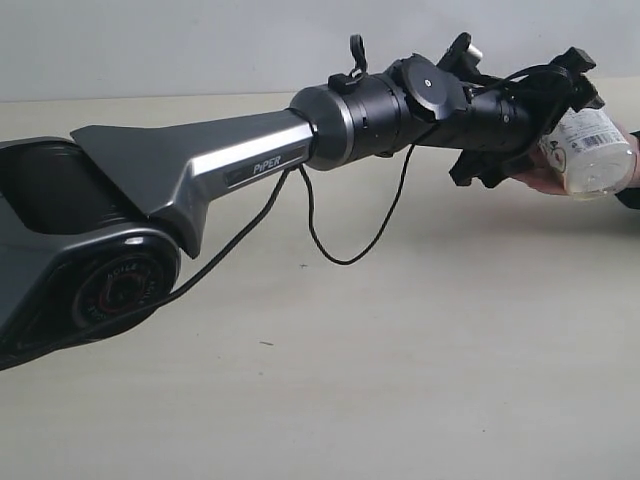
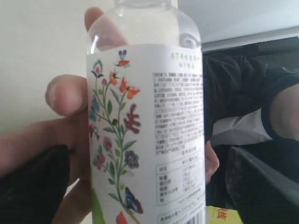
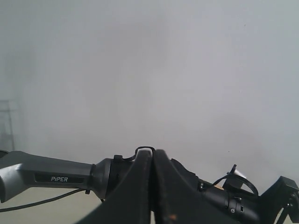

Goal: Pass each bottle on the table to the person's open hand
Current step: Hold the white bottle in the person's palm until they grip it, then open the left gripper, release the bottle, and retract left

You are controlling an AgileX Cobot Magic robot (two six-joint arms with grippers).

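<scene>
A clear bottle (image 1: 595, 150) with a white flower-printed label (image 2: 145, 140) rests in the person's open hand (image 1: 540, 181) at the far right, above the table (image 1: 400, 350). The person's fingers (image 2: 65, 95) wrap round it. My left gripper (image 1: 560, 110) reaches out to it; its dark fingers (image 2: 32, 186) stand on either side of the bottle with a gap to it, so it is open. My right gripper (image 3: 153, 161) is shut on nothing, raised and facing a pale wall. No other bottle shows.
The left arm (image 1: 200, 165) stretches across the table from its base (image 1: 80, 270) at the left, and a black cable (image 1: 340, 250) hangs in a loop under it. The person's dark sleeve (image 2: 243, 93) lies behind the bottle.
</scene>
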